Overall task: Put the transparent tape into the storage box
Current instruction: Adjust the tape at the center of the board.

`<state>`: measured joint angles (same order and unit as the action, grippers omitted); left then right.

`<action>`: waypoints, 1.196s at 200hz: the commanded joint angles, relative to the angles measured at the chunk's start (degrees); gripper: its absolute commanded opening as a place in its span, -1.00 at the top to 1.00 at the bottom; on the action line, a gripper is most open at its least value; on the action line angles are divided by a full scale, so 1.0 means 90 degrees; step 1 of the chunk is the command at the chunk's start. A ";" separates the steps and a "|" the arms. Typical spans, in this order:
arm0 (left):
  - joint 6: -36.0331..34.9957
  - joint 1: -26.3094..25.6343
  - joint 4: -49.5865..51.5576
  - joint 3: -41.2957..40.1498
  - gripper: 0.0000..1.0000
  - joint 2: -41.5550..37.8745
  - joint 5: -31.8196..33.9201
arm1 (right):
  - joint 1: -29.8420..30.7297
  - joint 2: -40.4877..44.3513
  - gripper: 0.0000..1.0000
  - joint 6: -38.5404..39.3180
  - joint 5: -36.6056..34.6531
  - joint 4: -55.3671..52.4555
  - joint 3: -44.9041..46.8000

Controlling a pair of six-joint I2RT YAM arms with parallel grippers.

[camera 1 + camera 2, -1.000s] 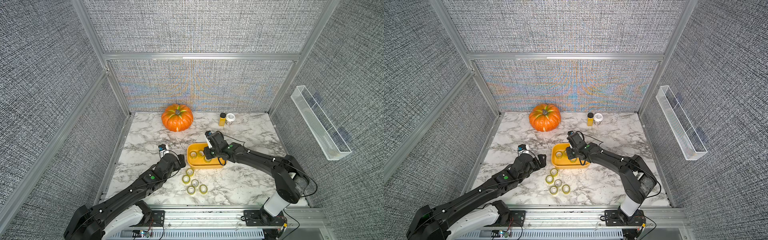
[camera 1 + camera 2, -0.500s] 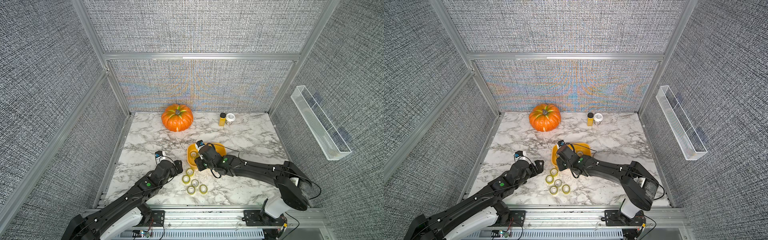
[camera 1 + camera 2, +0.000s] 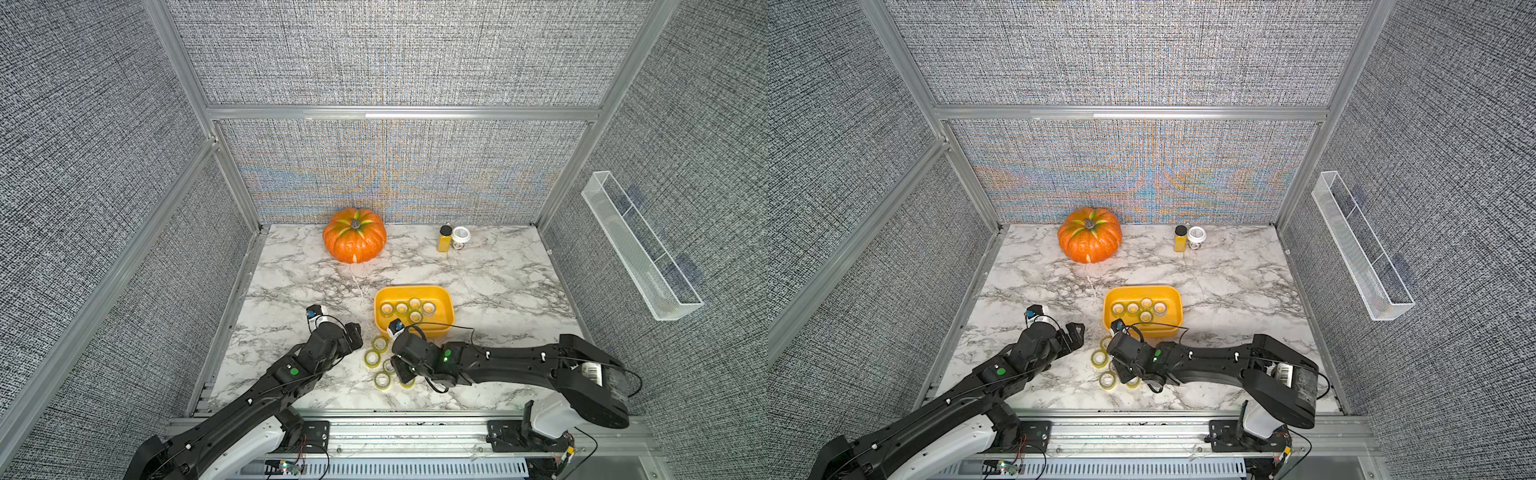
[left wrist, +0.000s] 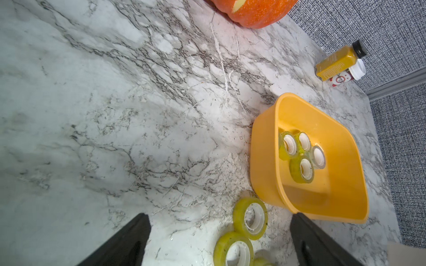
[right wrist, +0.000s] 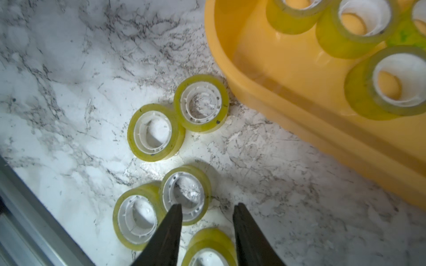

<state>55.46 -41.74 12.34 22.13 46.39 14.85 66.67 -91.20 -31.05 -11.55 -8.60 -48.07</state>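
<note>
both top views: storage box (image 3: 411, 288) low centre, 5 rolls transparent tape (image 3: 402, 308) inside, rest loose at its lower left, R gripper (image 3: 402, 374) over them | L wrist: L gripper (image 4: 220, 216) jaws spread wide, empty | R wrist: R gripper jaws apart, nothing held, above loose rolls

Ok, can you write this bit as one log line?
box: five rolls inside | loose rolls: five, beside box | left gripper: open, empty | right gripper: open, over loose rolls
</note>
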 commanded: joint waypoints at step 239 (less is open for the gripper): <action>-0.0313 0.0012 -0.0147 0.0458 -0.99 0.0652 -0.0204 | -0.0507 0.1122 0.15 -0.0079 -0.0089 -0.0500 0.0948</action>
<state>52.73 -41.65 10.24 27.09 54.41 9.91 61.43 -78.91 -32.67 -13.37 -14.70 -38.04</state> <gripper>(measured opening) 0.995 0.426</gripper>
